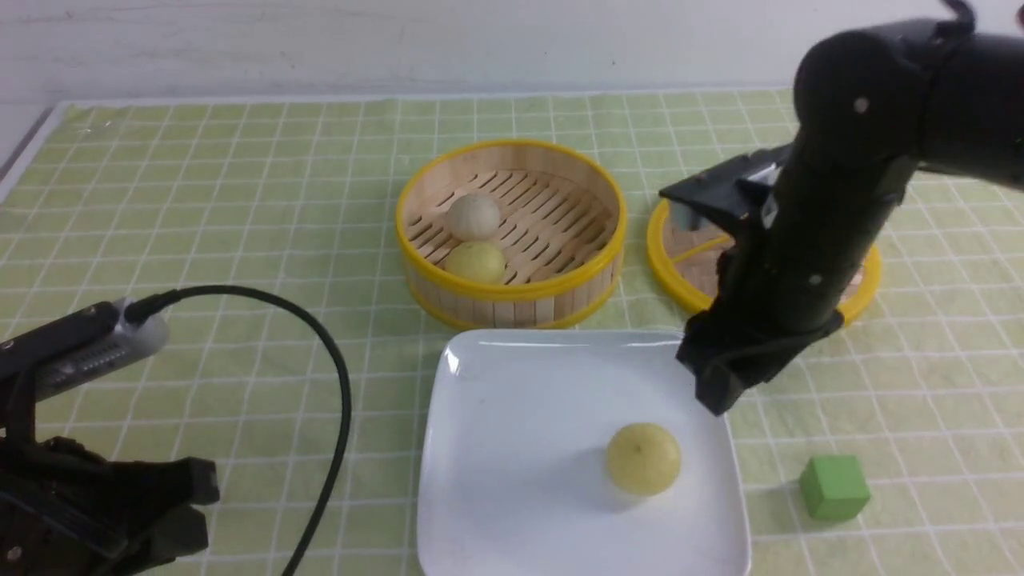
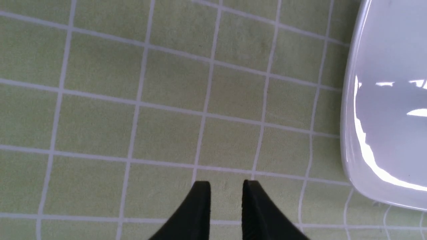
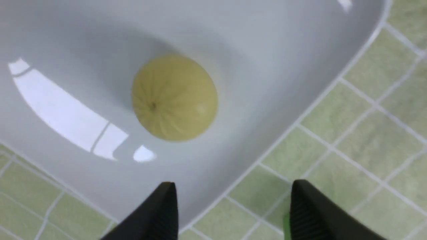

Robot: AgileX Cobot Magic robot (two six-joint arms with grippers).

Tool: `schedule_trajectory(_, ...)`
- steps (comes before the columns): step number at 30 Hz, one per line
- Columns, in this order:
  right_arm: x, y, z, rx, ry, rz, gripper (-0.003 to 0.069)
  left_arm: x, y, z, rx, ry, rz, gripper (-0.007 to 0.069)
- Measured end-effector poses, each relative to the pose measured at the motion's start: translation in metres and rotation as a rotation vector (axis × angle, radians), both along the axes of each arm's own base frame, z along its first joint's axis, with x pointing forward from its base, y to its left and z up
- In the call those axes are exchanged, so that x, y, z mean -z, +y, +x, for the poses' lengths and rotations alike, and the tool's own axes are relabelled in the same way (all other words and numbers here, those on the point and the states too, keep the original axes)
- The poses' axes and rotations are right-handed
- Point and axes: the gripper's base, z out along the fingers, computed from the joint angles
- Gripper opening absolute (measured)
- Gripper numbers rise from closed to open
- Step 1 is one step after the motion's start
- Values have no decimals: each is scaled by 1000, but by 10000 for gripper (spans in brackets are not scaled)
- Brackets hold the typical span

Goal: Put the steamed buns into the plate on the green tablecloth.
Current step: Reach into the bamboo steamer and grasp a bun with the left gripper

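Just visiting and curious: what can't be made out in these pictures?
- Front view: the right arm hides much of the yellow-rimmed lid.
- Front view: the bottom edge cuts off the plate's near side.
- Front view: the steamer basket's near wall hides its yellow bun's base.
- Right wrist view: a pincer finger hides nearly all of the green cube.

R arm (image 1: 824, 232) matte blk, 2 screws; R pincer (image 3: 233, 185) ribbed; blk cable (image 1: 340, 400) off L arm (image 1: 88, 512).
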Motion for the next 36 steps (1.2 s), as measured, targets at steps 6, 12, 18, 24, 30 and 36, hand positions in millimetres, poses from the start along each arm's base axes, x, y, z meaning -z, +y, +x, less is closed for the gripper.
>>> schedule_trajectory(6,-35,-20,-31,-9,-85,4,66,-1,2,3,-1,-41,28,177)
schedule_trajectory(12,-51,-55,-93,-11,-130,19,-15,-14,2,10,-2,-95,30,39)
schedule_trajectory(18,-38,-90,-157,3,-239,77,-15,-48,-10,36,52,-95,-74,2)
schedule_trajectory(24,1,-111,-195,34,-349,136,-12,-55,-34,91,262,-38,-151,2)
schedule_trajectory(30,27,-123,-213,100,-360,140,-8,-51,-85,156,388,-25,-110,52)
schedule_trajectory(36,23,-124,-213,110,-414,172,-6,-47,-135,216,407,-45,2,217)
